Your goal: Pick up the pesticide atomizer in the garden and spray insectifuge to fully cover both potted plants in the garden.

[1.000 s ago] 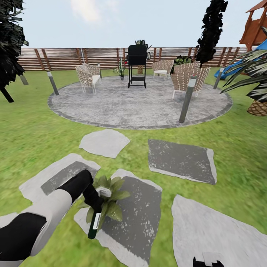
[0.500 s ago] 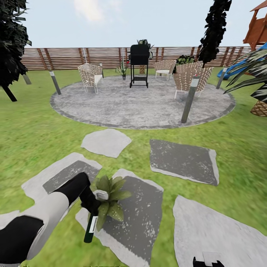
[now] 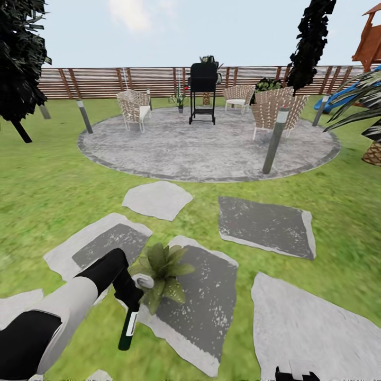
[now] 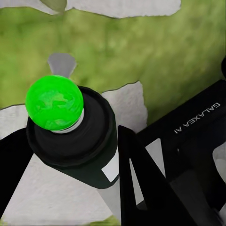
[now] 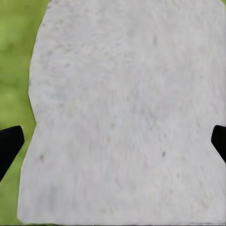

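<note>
In the lower left of the head view, the robot's left tool (image 3: 129,293) is clamped around the slim dark green cylindrical pesticide atomizer with a white label band (image 3: 128,327), which hangs below it with its base toward the lawn. The left wrist view confirms the hold: black fingers (image 4: 141,183) press against the bottle (image 4: 80,141) on both sides, and its bright green round cap faces that camera. Just beside the bottle, a low rosette of broad pointed green leaves, one potted plant (image 3: 161,272), sits at the edge of a pale grey flat stepping stone (image 3: 201,307), so the atomizer appears to be held close in order to douse that foliage (no mist is visible). The right tool (image 3: 295,374) shows at the bottom edge of the head view; in its wrist view the two dark tips stand wide apart with nothing between them, over another pale stone (image 5: 127,113). A grey speckled round patio (image 3: 211,151) lies beyond.
</note>
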Robot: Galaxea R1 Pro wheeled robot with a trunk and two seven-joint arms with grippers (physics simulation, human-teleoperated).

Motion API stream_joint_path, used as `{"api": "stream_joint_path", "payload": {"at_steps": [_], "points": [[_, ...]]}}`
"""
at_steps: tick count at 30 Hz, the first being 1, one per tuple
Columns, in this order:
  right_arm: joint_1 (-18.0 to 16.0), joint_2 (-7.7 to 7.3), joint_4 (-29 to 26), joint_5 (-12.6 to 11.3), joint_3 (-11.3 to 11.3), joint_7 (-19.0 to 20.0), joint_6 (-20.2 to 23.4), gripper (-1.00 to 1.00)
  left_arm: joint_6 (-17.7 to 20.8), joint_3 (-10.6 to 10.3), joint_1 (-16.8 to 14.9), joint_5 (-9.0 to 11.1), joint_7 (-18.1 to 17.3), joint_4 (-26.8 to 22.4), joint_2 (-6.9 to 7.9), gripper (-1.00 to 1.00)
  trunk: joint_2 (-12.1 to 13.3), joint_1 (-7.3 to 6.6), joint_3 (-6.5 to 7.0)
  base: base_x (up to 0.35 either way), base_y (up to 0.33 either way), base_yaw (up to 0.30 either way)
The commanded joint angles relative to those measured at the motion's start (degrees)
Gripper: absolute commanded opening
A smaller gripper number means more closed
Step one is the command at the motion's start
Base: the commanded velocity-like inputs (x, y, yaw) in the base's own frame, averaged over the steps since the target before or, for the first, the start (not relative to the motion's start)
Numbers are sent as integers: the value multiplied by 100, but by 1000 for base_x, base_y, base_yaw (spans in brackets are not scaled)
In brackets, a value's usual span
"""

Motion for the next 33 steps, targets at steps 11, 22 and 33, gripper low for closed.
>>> {"api": "stream_joint_path", "payload": {"at_steps": [11, 22, 33], "points": [[-6, 0, 9, 60, -42, -24, -20, 100, 17, -8, 18, -60, -24, -6, 55, -100, -2, -3, -5, -23, 302, -86], [-6, -6, 12, 60, -42, -24, -20, 100, -15, 64, 94, -36, 301, -35, 209, -100, -2, -3, -5, -77, 300, -169], [-6, -53, -1, 60, -42, -24, -20, 100, -30, 14, 66, -45, 285, -69, 137, -100, -2, -3, -5, 202, 290, -3]]}}
